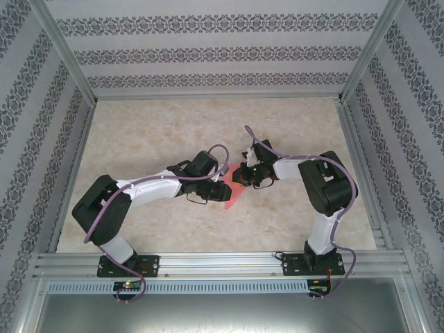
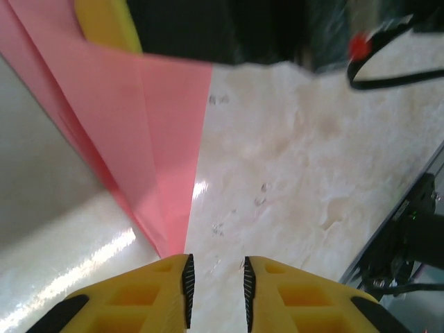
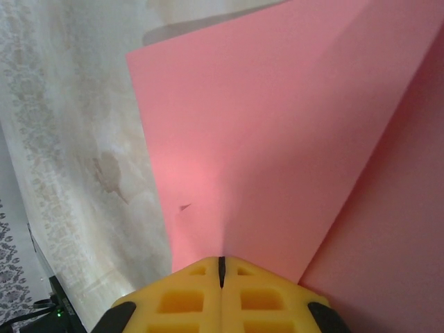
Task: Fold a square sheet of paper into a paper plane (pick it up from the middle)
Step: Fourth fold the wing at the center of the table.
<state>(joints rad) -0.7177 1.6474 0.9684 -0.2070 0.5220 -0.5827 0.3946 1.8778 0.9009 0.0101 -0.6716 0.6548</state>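
Now, right gripper (image 3: 222, 267): yellow fingers pressed together with no gap, pinching the pink paper (image 3: 277, 139) at one edge.
Left gripper (image 2: 216, 281): jaws a little apart, bare table (image 2: 312, 173) showing between them; nothing lies in the gap.
Paper near the left gripper: a narrow tip of the folded sheet runs down to just beside the left-hand finger, outside the gap as far as the left wrist view shows.
Paper overall: partly folded, with a long crease and overlapping layers. It lies between the two grippers near the table's middle, and it casts a shadow on the surface behind it.
Risk, support: one pinch alone seems to hold the sheet in place on the table, so the layers may slide out of line.
Risk, regrasp: the gap is narrow and the tip sits off to its side, so closing from there may miss the paper or crumple the point.
Risk, pull: any tug against the clamped edge could tear the paper or skew the crease.
Risk, crowding: the grippers sit near each other, so a careless approach could knock them together.
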